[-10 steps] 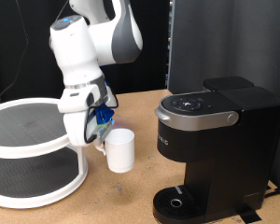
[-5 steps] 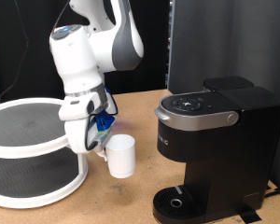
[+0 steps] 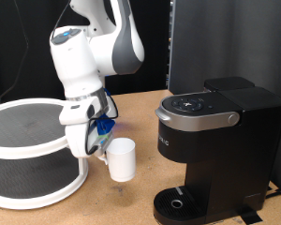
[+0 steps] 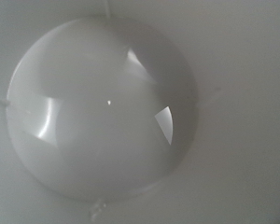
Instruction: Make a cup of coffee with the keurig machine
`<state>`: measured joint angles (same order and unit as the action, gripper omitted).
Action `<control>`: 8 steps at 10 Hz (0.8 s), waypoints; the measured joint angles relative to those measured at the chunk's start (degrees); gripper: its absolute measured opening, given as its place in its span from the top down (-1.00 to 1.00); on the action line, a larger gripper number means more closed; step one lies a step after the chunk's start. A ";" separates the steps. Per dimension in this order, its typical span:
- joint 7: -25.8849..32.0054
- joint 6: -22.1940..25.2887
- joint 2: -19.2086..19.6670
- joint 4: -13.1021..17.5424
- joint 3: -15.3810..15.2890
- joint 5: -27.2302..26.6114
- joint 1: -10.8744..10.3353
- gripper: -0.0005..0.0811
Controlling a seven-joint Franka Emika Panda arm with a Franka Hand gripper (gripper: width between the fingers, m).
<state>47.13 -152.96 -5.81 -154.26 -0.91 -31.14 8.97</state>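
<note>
Insp. A: Cup [image 3: 121, 159] status?

Insp. B: White, upright, mouth up, long axis vertical. It is held up, clear of the worktop [image 3: 140, 112]. Position: between the two-tier round rack [image 3: 33, 150] on the exterior view's left and the coffee machine [image 3: 215, 150] on the exterior view's right. Handle partly visible in the ext. view, on the cup's left side.

Insp. A: End effector?

Insp. B: End effector [image 3: 101, 147] is at the cup's left side, against the rim, arm [image 3: 89, 52] coming down from above. Fingers are mostly hidden between wrist body and cup, but it's clamped on the cup. Blue part shows just above the cup.

Insp. A: Wrist cam?

Insp. B: Filled w/ the cup's white inside [image 4: 103, 103], looking straight down into the bowl. Glossy, a few bright reflections. No fingers seen there.

Insp. A: Machine?

Insp. B: Black, boxy, lid down, silver-trimmed top w/ buttons facing up. Front faces the exterior view's bottom-left. Round drip tray [image 3: 183, 202] at its base, bare.

Insp. A: Clearances?

Insp. B: Cup is close to the rack's lower rim, with a visible gap between. Open strip of worktop between cup and machine. Drip tray lies toward the exterior view's bottom right of the cup, w/ the brew head overhanging it. Dark backdrop behind the worktop.
</note>
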 joint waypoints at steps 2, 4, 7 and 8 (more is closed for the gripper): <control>0.80 -3.01 2.14 -0.19 -0.87 -2.44 -0.69 0.82; 2.26 -5.79 4.46 -0.18 -2.11 -5.40 -1.51 0.82; 5.09 -9.12 7.41 -0.02 -4.09 -9.86 -2.14 0.82; 6.16 -9.86 8.12 0.22 -4.87 -11.73 -2.22 0.82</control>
<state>53.29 -162.83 2.31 -154.04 -5.78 -42.87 6.76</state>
